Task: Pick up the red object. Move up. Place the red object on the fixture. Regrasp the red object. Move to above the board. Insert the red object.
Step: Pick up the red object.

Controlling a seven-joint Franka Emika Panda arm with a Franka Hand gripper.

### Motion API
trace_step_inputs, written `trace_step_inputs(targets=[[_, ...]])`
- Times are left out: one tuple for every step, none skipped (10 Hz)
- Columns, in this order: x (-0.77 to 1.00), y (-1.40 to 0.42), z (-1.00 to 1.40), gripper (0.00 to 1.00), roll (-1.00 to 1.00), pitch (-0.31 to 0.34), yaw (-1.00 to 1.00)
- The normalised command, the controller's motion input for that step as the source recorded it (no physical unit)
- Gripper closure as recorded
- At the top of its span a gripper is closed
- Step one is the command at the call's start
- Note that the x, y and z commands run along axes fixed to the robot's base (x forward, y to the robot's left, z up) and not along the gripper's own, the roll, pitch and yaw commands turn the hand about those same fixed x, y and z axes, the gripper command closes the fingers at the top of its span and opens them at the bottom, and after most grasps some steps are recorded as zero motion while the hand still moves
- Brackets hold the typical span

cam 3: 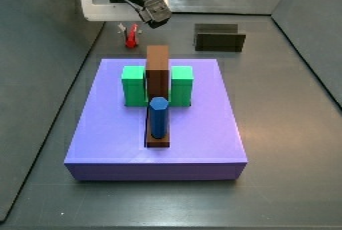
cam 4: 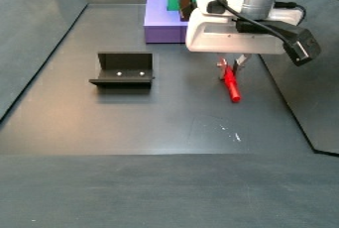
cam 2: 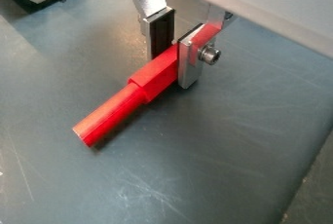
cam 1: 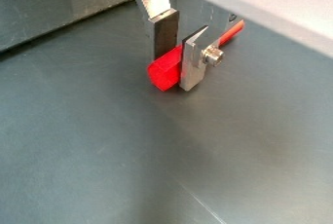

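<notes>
gripper (cam 1: 174,56): low over the grey floor (cam 1: 92,140)
fingers (cam 1: 196,60): closed either side of the peg
peg (cam 1: 164,70): red, end-on

Red object (cam 3: 131,38) mostly visible at gripper (cam 3: 130,24); jaws' contact unclear.

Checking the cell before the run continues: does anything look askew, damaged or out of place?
Nothing stands out. The gripper is closed on one end of the red object above the floor, the fixture stands apart and empty, and the board carries its pieces upright and undisturbed.
</notes>
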Motion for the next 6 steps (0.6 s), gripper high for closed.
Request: trace_step_inputs(targets=[[0.00, 0.00, 0.00, 1.00, 0.00, 0.000, 0.00], [0.00, 0.00, 0.00, 1.00, 0.00, 0.000, 0.00], [0.00, 0.00, 0.00, 1.00, 0.00, 0.000, 0.00], [0.00, 0.00, 0.00, 1.00, 0.00, 0.000, 0.00], [0.00, 0.00, 0.00, 1.00, 0.00, 0.000, 0.00], [0.00, 0.00, 0.00, 1.00, 0.00, 0.000, 0.00]])
